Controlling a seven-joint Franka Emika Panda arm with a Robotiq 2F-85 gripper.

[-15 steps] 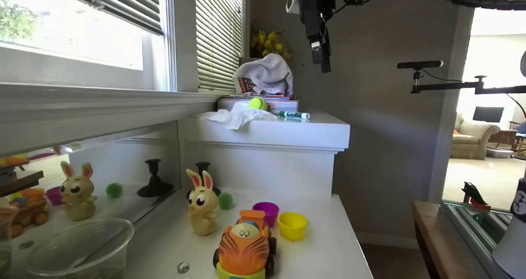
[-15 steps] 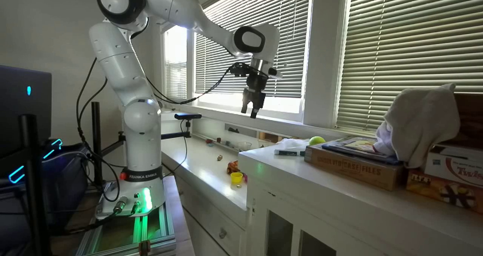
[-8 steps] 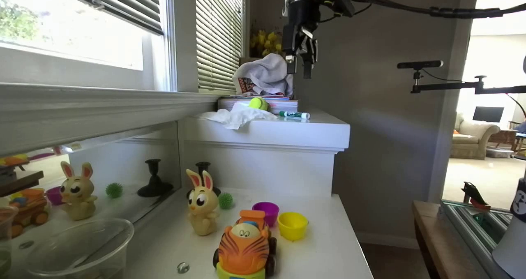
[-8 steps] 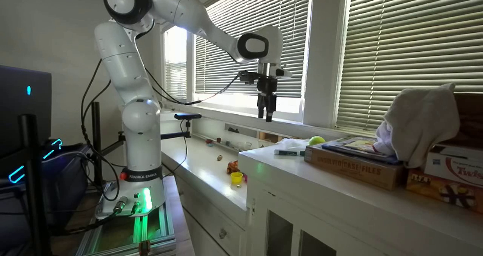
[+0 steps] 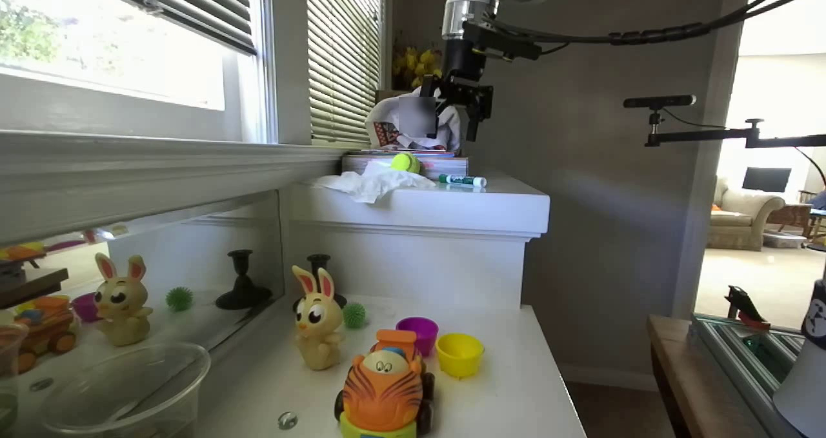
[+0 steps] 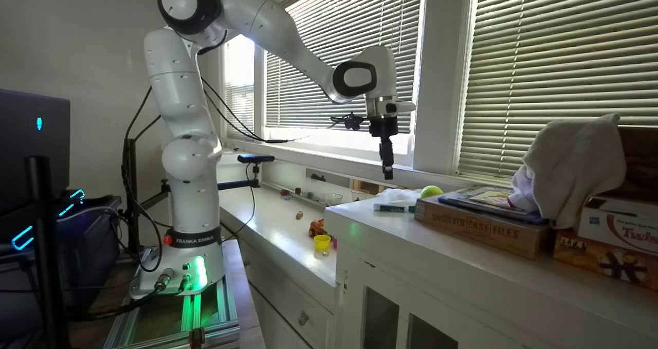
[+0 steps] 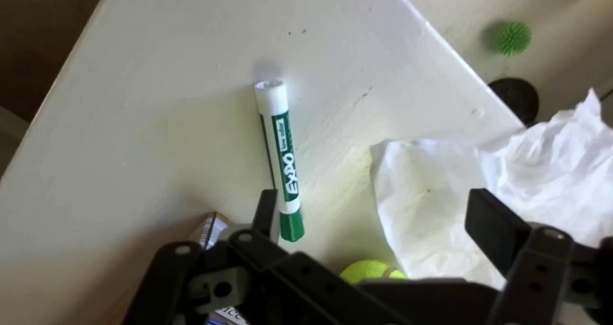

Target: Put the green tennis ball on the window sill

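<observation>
Claw (image 7: 373, 215): hangs there spread wide, gripping nothing
Ball (image 5: 405, 162): round, yellow-green, beside crumpled paper (image 7: 431, 210)
Marker (image 7: 281, 157): smooth cylinder on the glossy worktop (image 7: 167, 66)
Sill (image 5: 97, 146): long, moulded ledge

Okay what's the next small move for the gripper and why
Probably shift the open gripper toward the green tennis ball: both exterior views show the gripper higher and to one side, and the wrist view shows the ball partly hidden near the bottom.
</observation>
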